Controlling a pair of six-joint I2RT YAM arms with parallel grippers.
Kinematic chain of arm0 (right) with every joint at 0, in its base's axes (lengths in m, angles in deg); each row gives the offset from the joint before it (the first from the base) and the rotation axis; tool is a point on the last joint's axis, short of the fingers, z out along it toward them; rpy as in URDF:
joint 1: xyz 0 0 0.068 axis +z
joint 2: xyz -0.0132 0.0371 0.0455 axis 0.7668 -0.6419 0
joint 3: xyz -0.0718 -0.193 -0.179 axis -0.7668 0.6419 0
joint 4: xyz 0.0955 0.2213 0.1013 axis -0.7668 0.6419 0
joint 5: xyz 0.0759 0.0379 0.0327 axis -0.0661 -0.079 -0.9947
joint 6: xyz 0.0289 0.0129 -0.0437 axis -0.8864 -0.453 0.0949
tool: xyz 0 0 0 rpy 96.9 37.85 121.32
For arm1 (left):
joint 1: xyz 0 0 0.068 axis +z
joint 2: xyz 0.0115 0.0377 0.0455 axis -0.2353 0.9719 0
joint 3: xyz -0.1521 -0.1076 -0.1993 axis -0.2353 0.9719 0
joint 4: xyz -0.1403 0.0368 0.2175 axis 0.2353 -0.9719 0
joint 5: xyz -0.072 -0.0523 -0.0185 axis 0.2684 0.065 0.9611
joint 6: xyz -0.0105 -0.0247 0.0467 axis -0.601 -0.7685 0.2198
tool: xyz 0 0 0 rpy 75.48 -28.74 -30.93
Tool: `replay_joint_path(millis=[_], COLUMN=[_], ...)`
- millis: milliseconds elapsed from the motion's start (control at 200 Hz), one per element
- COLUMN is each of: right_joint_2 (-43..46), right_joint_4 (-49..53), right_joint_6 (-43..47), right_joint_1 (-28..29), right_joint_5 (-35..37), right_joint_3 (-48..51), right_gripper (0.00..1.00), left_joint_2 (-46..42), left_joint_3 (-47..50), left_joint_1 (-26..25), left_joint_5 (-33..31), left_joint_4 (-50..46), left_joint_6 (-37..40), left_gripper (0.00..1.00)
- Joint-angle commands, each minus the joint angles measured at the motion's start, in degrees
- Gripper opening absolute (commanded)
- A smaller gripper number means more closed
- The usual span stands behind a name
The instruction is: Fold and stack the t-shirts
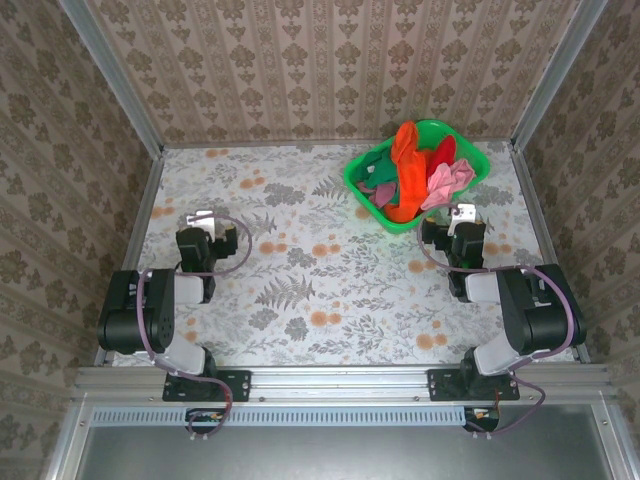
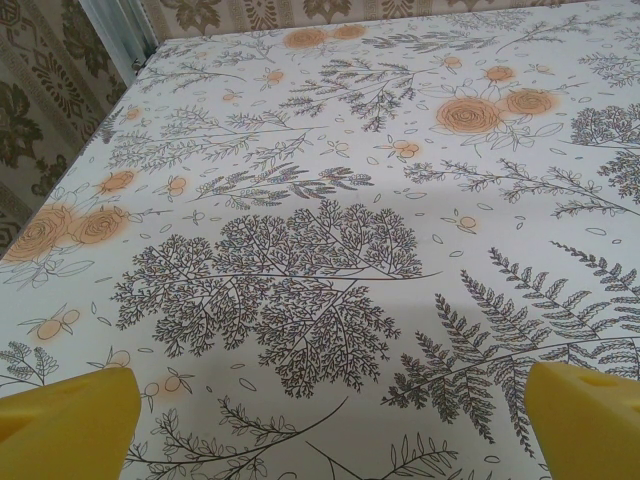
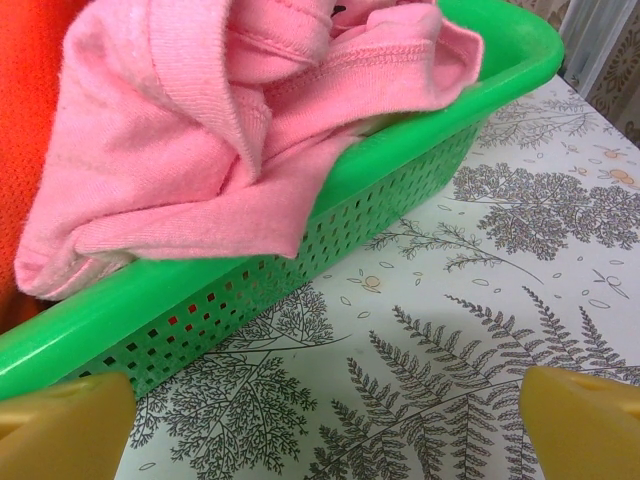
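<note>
Several t-shirts lie crumpled in a green mesh basket (image 1: 365,195) at the back right of the table. The bright orange t-shirt (image 1: 404,165) hangs over the basket's back rim. Beside it, the pink t-shirt (image 1: 447,180) droops over the right rim, and it also shows close up in the right wrist view (image 3: 200,150). A dark green t-shirt (image 1: 380,172) lies to the left inside. My right gripper (image 1: 462,215) stands open just in front of the basket (image 3: 400,160), its yellow fingertips (image 3: 585,415) wide apart over bare table. My left gripper (image 1: 203,220) is open at the table's left, holding nothing.
A floral patterned cloth covers the table (image 1: 300,270). Patterned walls and metal frame posts (image 1: 115,90) close in the left, back and right sides. Open surface lies between the two arms.
</note>
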Motion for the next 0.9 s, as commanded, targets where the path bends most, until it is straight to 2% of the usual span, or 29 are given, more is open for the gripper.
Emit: replay_joint_path(millis=[0, 150, 345, 510, 630, 770, 895], right_joint_2=[-0.03, 2.46, 14.05, 24.86, 30.2, 32.39, 31.87], right_joint_4=[-1.13, 1.38, 13.27, 34.66, 53.74, 70.59, 75.67], right_joint_6=[-0.46, -0.2, -1.15, -6.1, -18.89, -20.49, -18.7], right_joint_1=[-0.14, -0.04, -0.31, -0.46, -0.67, -2.34, -2.42], right_joint_5=[-0.95, -0.88, 1.0, 0.9, 6.63, 2.02, -4.18], right_joint_3=[0.13, -0.23, -0.33, -4.34, -11.16, -19.49, -24.8], right_gripper=[1.0, 1.0, 1.0, 1.0, 1.0, 1.0, 1.0], left_joint_2=[-0.31, -2.15, -14.22, -24.46, -28.24, -30.3, -29.56], left_joint_3=[-0.99, -1.19, -5.02, -7.87, -10.87, -13.12, -17.0], left_joint_1=[0.43, -0.08, -4.11, -10.4, -16.55, -23.46, -30.66], left_joint_5=[0.34, 0.65, -1.61, -1.2, 0.06, 1.5, 3.07], left_joint_4=[0.68, -0.8, -17.99, -29.47, -37.04, -41.57, -46.88], left_joint_6=[0.77, 1.55, 5.14, 7.77, 7.8, 3.31, 1.75], left_gripper=[1.0, 1.0, 1.0, 1.0, 1.0, 1.0, 1.0])
